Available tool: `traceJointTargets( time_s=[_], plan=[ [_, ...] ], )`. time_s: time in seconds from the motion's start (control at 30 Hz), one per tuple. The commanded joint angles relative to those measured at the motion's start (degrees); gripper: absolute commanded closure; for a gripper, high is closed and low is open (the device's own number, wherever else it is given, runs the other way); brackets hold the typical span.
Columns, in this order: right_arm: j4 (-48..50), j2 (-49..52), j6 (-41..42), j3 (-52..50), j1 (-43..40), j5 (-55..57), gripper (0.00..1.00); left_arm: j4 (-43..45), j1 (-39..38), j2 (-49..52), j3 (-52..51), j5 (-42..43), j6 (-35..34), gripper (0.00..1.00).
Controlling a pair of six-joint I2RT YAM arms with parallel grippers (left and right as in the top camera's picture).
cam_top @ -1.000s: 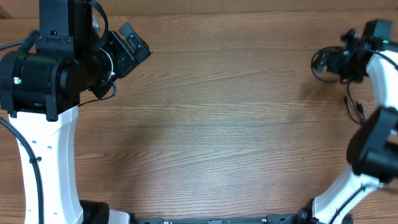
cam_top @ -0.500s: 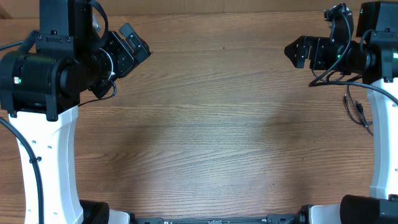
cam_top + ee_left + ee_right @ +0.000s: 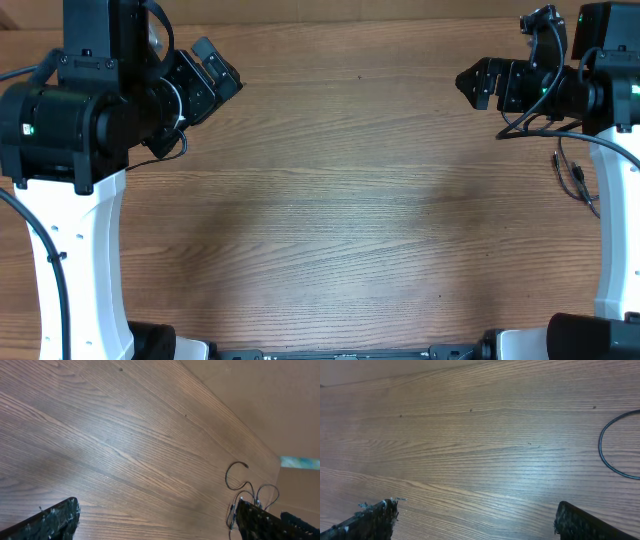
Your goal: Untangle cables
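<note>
Left pincer point(image 3: 220, 68): jaws wide, gripping nothing. From its wrist cam the left pincer point(image 3: 157, 510) has only wood grain btw its two dark fingers point(image 3: 55, 520). It hangs over the far left corner of the worktop point(image 3: 330, 200), aimed twd the right side.

Right pincer point(image 3: 478, 84): jaws also wide, nothing held. Its wrist cam shows the right pincer point(image 3: 476, 510) w/ bare wood btw the fingers point(image 3: 372, 520). It's by the far right corner, aimed left, so the 2 face each other across the far half, well apart.

Cables point(image 3: 573, 172): thin black wires w/ small plug ends, lying flat by the worktop's right edge, a bit nearer than the right pincer and just beside the right arm point(image 3: 612, 220), whose white link hides part of them. Neither pincer touches them. From the left wrist cam the cables point(image 3: 239, 477) show far off: one open loop w/ a loose end, more curls next to it at the right finger's tip. The right wrist cam catches one arc of the cables point(image 3: 601, 450) at the frame's right side, flat on the wood, clear of the fingers. Whether the wires cross each other: too small to tell.

Left arm point(image 3: 70, 150), black & white, stands along the left edge.
</note>
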Motion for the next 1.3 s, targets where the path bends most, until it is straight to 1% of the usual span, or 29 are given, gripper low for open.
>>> traceJointTargets(
  time_s=[0.0, 0.23, 0.33, 0.6, 0.63, 0.73, 0.77, 0.8, 0.9, 0.97, 1.03, 1.07, 1.13, 1.2, 1.27],
  plan=[
    [0.13, -0.42, 0.2, 0.31, 0.04, -0.33, 0.0, 0.02, -0.11, 0.28, 0.46, -0.74, 1.31, 0.01],
    [0.13, -0.42, 0.2, 0.31, 0.04, -0.33, 0.0, 0.04, -0.11, 0.79, 0.46, -0.74, 1.31, 0.01],
    [0.13, -0.42, 0.2, 0.31, 0.04, -0.33, 0.0, -2.6, -0.11, 0.52, 0.46, -0.66, 1.97, 0.0],
    [0.13, -0.42, 0.2, 0.31, 0.04, -0.33, 0.0, -3.21, -0.13, -2.36, 0.44, -1.64, 2.21, 0.0],
    [0.13, -0.42, 0.17, 0.31, 0.04, -0.33, 0.0, -3.32, -0.13, -3.1, 0.35, -2.47, 2.69, 0.0],
    [0.13, -0.42, 0.2, 0.31, 0.04, -0.33, 0.0, -3.02, -2.03, -6.84, -2.86, -12.66, 2.6, 0.0],
    [0.13, -0.42, 0.2, 0.31, 0.04, -0.33, 0.0, -2.45, -2.84, -7.89, -4.35, -14.86, 2.6, 0.0],
    [0.13, -0.42, 0.2, 0.31, 0.04, -0.33, 0.0, 0.61, -4.52, -10.54, -8.5, -19.12, 2.64, 0.0],
    [0.13, -0.42, 0.2, 0.31, 0.04, -0.33, 0.0, 8.81, -6.27, -16.02, -17.81, -23.04, 4.0, 0.0],
    [0.13, -0.42, 0.2, 0.31, 0.04, -0.33, 0.0, 20.31, -6.38, -22.25, -28.68, -22.29, 11.21, 0.0],
    [0.13, -0.42, 0.2, 0.31, 0.04, -0.33, 0.0, 30.51, -6.38, -27.17, -37.86, -19.98, 19.1, 0.0],
    [0.13, -0.42, 0.2, 0.31, 0.04, -0.33, 0.0, 37.86, -6.38, -30.49, -44.28, -17.94, 24.59, 0.0],
    [0.13, -0.42, 0.17, 0.31, 0.04, -0.33, 0.0, 48.98, -6.36, -35.76, -54.03, -15.43, 31.36, 0.0],
    [0.13, -0.42, 0.2, 0.31, 0.04, -0.33, 0.0, 60.0, -6.05, -40.92, -63.49, -14.99, 34.16, 0.0],
    [0.13, -0.42, 0.2, 0.31, 0.04, -0.33, 0.0, 67.67, -5.51, -44.28, -70.01, -15.02, 34.32, 0.0]
  ],
)
